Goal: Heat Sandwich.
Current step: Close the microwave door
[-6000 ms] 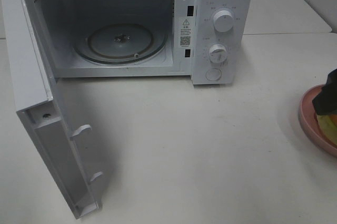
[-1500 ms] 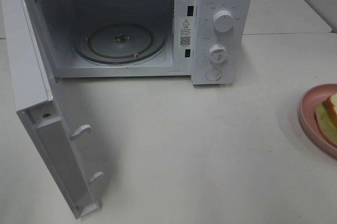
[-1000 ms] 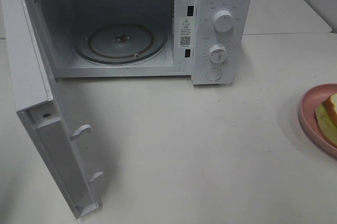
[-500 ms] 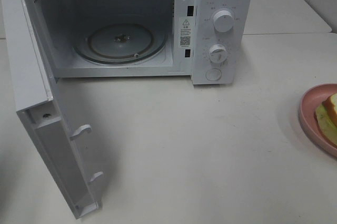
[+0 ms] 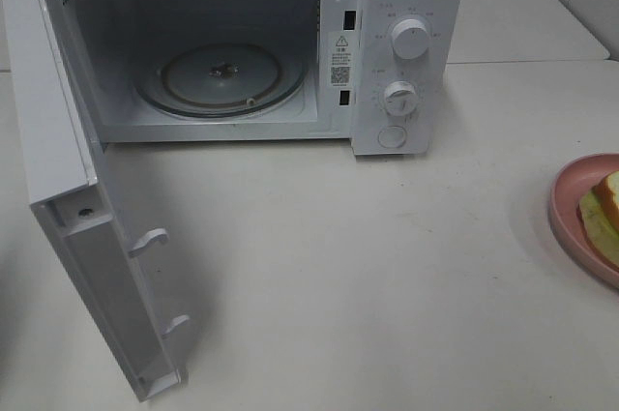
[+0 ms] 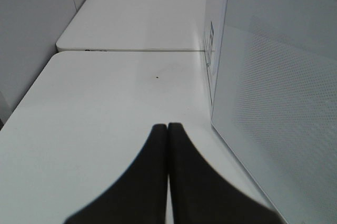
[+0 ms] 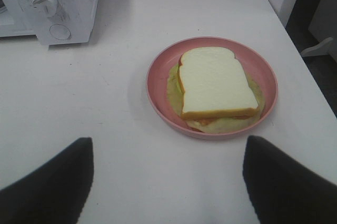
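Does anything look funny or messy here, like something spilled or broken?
Nothing looks spilled or broken. The sandwich lies on the pink plate, its green layer sticking out past the bread a bit. The microwave door hangs wide open, with nothing on the glass tray inside.

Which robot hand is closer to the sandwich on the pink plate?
The right. The right gripper hangs open just short of the sandwich on its plate. The left gripper is shut, far off beside the microwave door.
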Motion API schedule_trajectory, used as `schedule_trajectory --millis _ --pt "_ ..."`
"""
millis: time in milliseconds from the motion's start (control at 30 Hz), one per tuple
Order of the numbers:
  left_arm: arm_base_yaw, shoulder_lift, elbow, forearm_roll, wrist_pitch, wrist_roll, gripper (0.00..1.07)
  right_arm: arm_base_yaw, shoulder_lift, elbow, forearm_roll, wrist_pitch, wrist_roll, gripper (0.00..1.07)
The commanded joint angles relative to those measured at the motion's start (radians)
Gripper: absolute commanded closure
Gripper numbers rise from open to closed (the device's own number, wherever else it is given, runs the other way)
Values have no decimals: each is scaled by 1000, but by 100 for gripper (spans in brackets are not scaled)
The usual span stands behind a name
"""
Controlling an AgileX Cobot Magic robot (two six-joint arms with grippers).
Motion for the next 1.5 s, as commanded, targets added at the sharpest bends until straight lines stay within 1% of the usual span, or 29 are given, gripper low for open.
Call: schedule_trajectory --millis 33,133,167,200,267,300,333,400,433,467,567,600,633,700,733,767,900,933,1033,1133,1167,1200,1300,1367,1500 --pt "1 101 4 40 -173 -3 107 -7 -26 0 -4 -6 -18 32" --pt "1 172 4 93 -255 -10 107 -7 -26 0 -4 -6 -18 32" --pt "1 172 4 93 -255 -10 107 -7 -26 0 -4 -6 -18 32" --pt "1 216 4 125 -293 -35 107 -7 -26 0 -4 -6 -18 32" --pt "1 251 4 162 -326 -67 107 -7 -26 0 -4 -6 -18 32" --pt "1 283 -2 213 -345 -90 107 -7 -26 0 -4 -6 -18 32" --pt "1 283 -2 213 -345 -90 107 -7 -26 0 -4 -6 -18 32" --pt "-5 320 -15 247 -367 -93 107 -7 -26 0 -4 -6 -18 32" --pt "-21 355 -33 266 -381 -93 107 -7 -26 0 -4 -6 -18 32" --pt "-21 355 -33 266 -381 -93 107 -7 -26 0 -4 -6 -18 32" --pt "-60 403 -64 283 -385 -93 107 -7 -26 0 -4 -6 -18 32" --pt "-90 431 -86 293 -387 -91 107 -7 -26 0 -4 -6 -18 32" --pt "-90 431 -86 293 -387 -91 107 -7 -26 0 -4 -6 -18 32" --pt "-122 460 -105 303 -390 -89 107 -7 -26 0 -4 -6 -18 32" --pt "-155 493 -121 304 -405 -89 107 -7 -26 0 -4 -6 -18 32" --pt "-155 493 -121 304 -405 -89 107 -7 -26 0 -4 -6 -18 32" --pt "-206 571 -164 303 -434 -90 107 -7 -26 0 -4 -6 -18 32" --pt "-206 571 -164 303 -434 -90 107 -7 -26 0 -4 -6 -18 32" --pt "-248 623 -202 298 -434 -90 107 -7 -26 0 -4 -6 -18 32" --pt "-272 642 -220 290 -434 -90 107 -7 -26 0 -4 -6 -18 32" --pt "-295 660 -240 272 -435 -90 107 -7 -26 0 -4 -6 -18 32" --pt "-295 660 -240 272 -435 -90 107 -7 -26 0 -4 -6 -18 32" --pt "-335 698 -278 240 -434 -89 107 -7 -26 0 -4 -6 -18 32" --pt "-344 708 -289 227 -433 -89 107 -7 -26 0 -4 -6 -18 32" --pt "-393 751 -343 136 -433 -88 107 -7 -26 0 -4 -6 -18 32"
